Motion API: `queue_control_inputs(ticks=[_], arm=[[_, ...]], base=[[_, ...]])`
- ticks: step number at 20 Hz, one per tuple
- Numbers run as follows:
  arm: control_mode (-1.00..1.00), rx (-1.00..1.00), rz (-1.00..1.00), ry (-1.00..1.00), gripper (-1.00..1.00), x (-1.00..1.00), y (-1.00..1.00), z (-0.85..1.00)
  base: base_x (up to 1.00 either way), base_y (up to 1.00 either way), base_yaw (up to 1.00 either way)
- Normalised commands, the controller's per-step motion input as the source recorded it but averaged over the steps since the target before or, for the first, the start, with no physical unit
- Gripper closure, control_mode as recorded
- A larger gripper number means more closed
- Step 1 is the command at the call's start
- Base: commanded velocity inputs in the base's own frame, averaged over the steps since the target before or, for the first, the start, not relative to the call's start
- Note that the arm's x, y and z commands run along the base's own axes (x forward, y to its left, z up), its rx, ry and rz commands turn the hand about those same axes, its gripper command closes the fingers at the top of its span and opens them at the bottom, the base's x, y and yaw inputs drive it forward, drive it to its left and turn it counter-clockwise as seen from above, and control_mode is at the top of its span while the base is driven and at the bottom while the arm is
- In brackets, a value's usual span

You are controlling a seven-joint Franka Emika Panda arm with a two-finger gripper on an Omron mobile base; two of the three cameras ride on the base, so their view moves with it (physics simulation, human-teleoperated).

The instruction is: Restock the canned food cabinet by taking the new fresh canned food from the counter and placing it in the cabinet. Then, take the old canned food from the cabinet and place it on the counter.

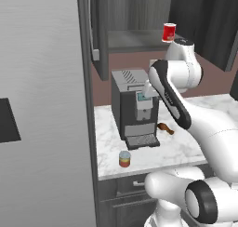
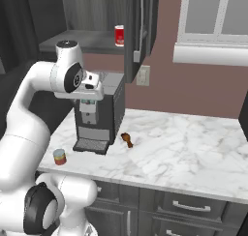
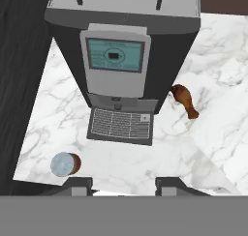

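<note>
The new fresh canned food (image 1: pixel 124 159) (image 2: pixel 59 156), short with a yellow-and-red label and a pale lid, stands near the front edge of the counter (image 1: pixel 186 149) (image 2: pixel 184 148). In the hand view this can (image 3: pixel 65 164) lies below and left of my gripper (image 3: pixel 123 184). The gripper hangs open high above the counter (image 3: pixel 213 133), with nothing between its fingers. The old canned food (image 1: pixel 169 32) (image 2: pixel 119 36), bright red, stands upright on the shelf of the open cabinet (image 1: pixel 132 40) (image 2: pixel 82 40).
A dark coffee machine (image 1: pixel 135 110) (image 2: pixel 99 114) (image 3: pixel 126 51) stands on the counter right under the hand. A brown drumstick-like item (image 1: pixel 166 128) (image 2: pixel 127 139) (image 3: pixel 184 99) lies beside it. A tall grey fridge (image 1: pixel 42 105) borders the counter's left end. Dark drawers (image 2: pixel 189 208) sit below.
</note>
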Motion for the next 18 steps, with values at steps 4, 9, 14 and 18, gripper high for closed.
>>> queue_control_inputs(ticks=[4, 9, 14, 18], arm=[[-1.0, 0.0, 0.0, 0.0, -1.0, -0.08, 0.03, 0.0], [-1.0, 0.0, 0.01, 0.01, -1.0, -0.03, 0.54, -0.01], [-1.0, 0.0, 0.0, 0.0, -1.0, -0.28, 0.72, -0.25], [-1.0, 0.0, 0.0, 0.0, -1.0, -0.48, 0.38, -0.47]], base=[[0.0, 0.0, 0.0], [0.0, 0.0, 0.0], [0.0, 0.0, 0.0], [0.0, 0.0, 0.0]])
